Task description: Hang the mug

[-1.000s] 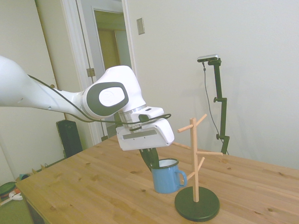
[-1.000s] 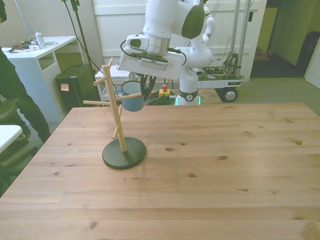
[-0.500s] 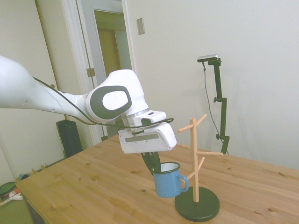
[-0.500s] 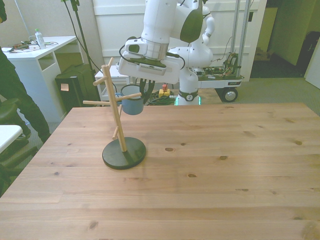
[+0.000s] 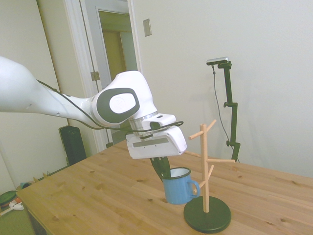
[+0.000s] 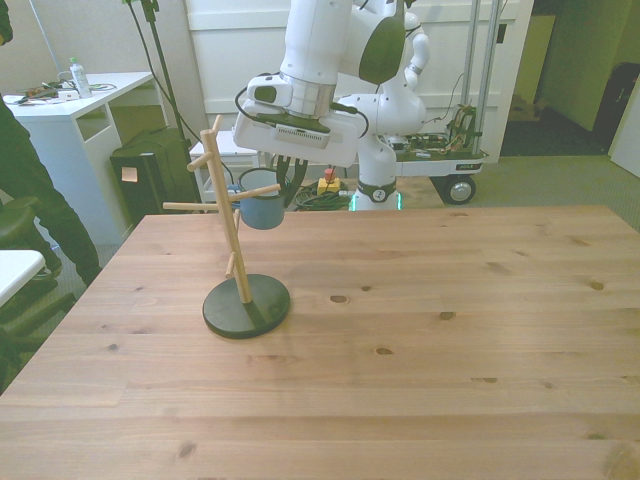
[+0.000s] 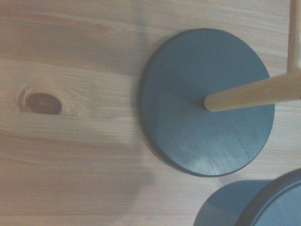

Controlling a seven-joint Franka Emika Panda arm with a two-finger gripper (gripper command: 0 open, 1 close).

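Side view shows the pincer (image 5: pixel 164 172) clamped on the rim of the blue enamel mug (image 5: pixel 179 186), held above the counter (image 5: pixel 98 196) just beside the wooden peg tree (image 5: pixel 205 166). Next (I judge) its handle (image 5: pixel 196 188) must slide over a peg.

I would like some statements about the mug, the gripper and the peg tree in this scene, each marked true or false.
1. The gripper holds the mug by its rim, one finger inside. True.
2. The mug already hangs on a peg of the peg tree. False: its handle is near a lower peg, but the gripper carries it.
3. The mug rests on the table. False: it is in the air.
4. The peg tree stands upright on a dark round base. True.
5. The mug is red. False: it is blue.
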